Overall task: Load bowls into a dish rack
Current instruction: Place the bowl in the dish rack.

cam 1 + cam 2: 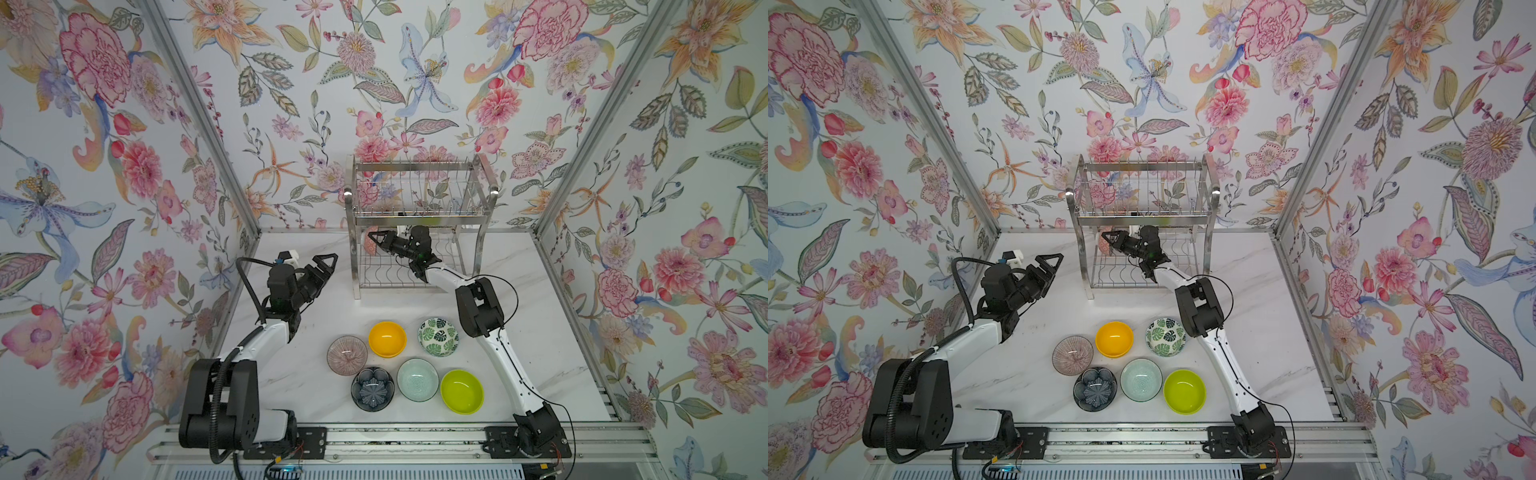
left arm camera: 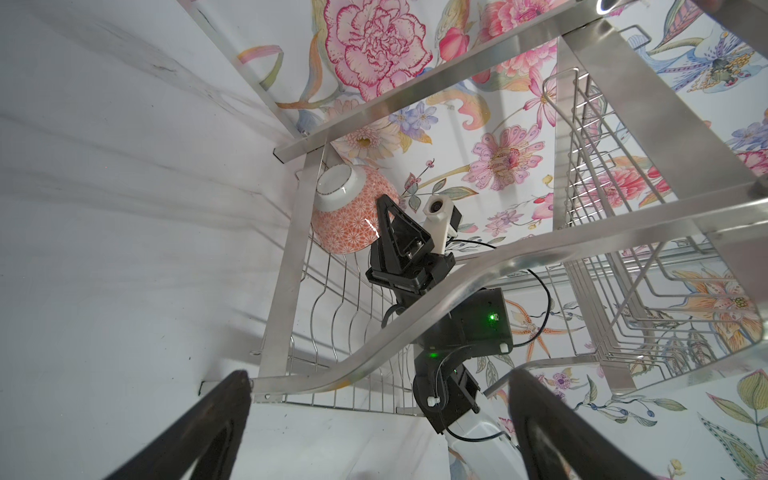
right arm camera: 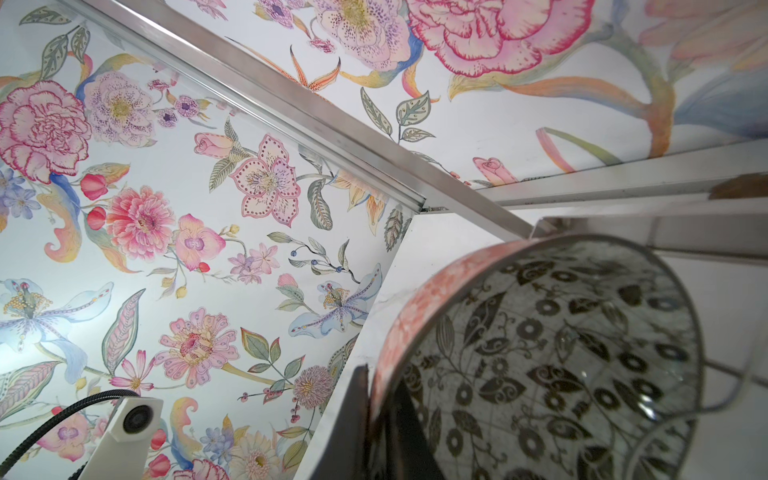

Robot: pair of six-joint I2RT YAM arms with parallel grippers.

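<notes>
1. Right gripper (image 2: 384, 208) deep in the lower tier of the rack (image 1: 355, 266), jaws closed on the rim of the floral bowl (image 2: 345, 220), one finger outside the wall and one inside.
2. Floral bowl on edge at the rack's left end, toward the back. White foot turned to the left wall, mouth turned right toward the gripper, axis roughly along the rack's length.
3. From the right wrist: black-and-white leaf print across the bowl's inside (image 3: 561, 353), orange pattern on the outside. Contact with the wavy wire slots impossible to judge.
4. In both top views, only a sliver of the bowl (image 1: 371, 248) (image 1: 1105, 246) in sight beneath the upper tier, beside the rack's left leg.
5. Left gripper (image 1: 322, 262) spread wide and empty, raised above the table (image 1: 540, 332) just left of the rack, fingers (image 2: 216, 428) aimed at the rack's left end.
6. Six more bowls upright on the table, mouths up, close together between the two arms and well in front of the rack.
7. Back row, left to right: pink bowl (image 1: 347, 355), yellow bowl (image 1: 387, 338), leaf bowl (image 1: 438, 336).
8. Front row, left to right: blue-grey bowl (image 1: 372, 388), mint bowl (image 1: 417, 379), lime bowl (image 1: 462, 391).
</notes>
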